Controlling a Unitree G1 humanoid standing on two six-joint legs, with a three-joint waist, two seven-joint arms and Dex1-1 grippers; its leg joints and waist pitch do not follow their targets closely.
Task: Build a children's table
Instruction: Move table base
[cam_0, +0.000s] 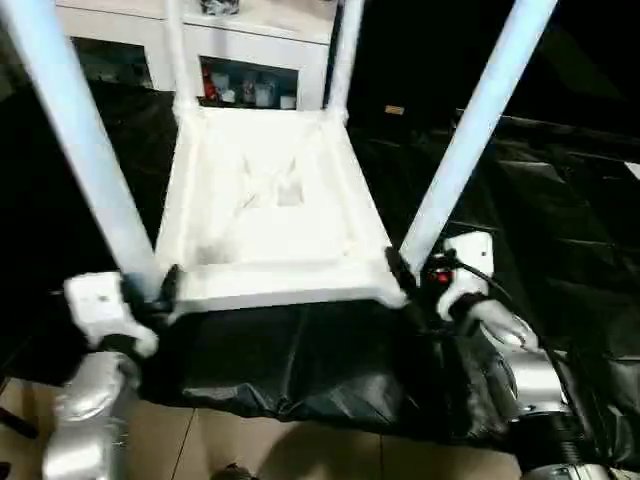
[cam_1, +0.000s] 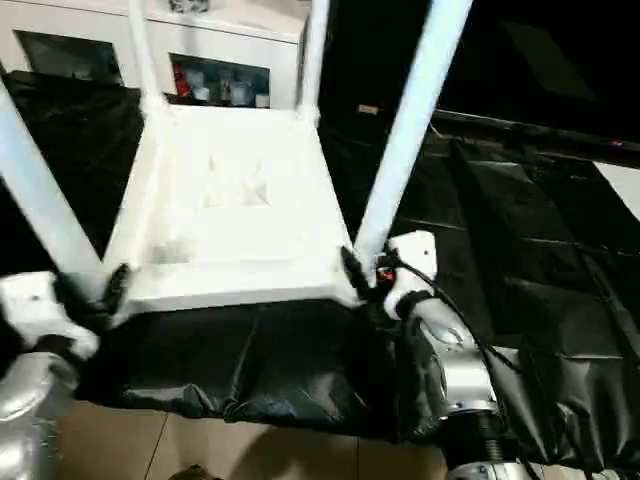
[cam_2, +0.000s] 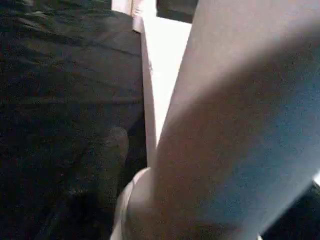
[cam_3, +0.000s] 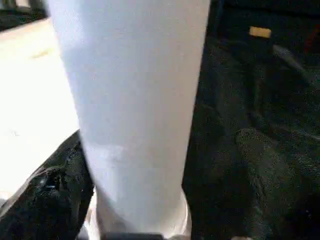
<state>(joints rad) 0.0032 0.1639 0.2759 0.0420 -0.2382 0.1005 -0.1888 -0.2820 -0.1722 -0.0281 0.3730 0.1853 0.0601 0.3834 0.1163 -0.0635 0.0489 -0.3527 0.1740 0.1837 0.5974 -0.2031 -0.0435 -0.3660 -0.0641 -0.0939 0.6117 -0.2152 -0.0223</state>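
Now table (cam_0: 265, 215) inverted, legs up; L gripper (cam_0: 150, 290) at 8 o'clock leg base, R gripper (cam_0: 412, 278) at 4 o'clock, both spread round legs; prob light, stiff, slick plastic — grab near sockets

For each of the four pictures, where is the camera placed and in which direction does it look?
Left eye: on the head, looking down at the upturned tabletop; both forearms show.
Right eye: beside it, same scene, shifted slightly.
Left wrist: on the left arm, close against the near left leg.
Right wrist: on the right arm, against the near right leg, one black finger visible.
Shared: each wrist view shows a leg also seen from the head.
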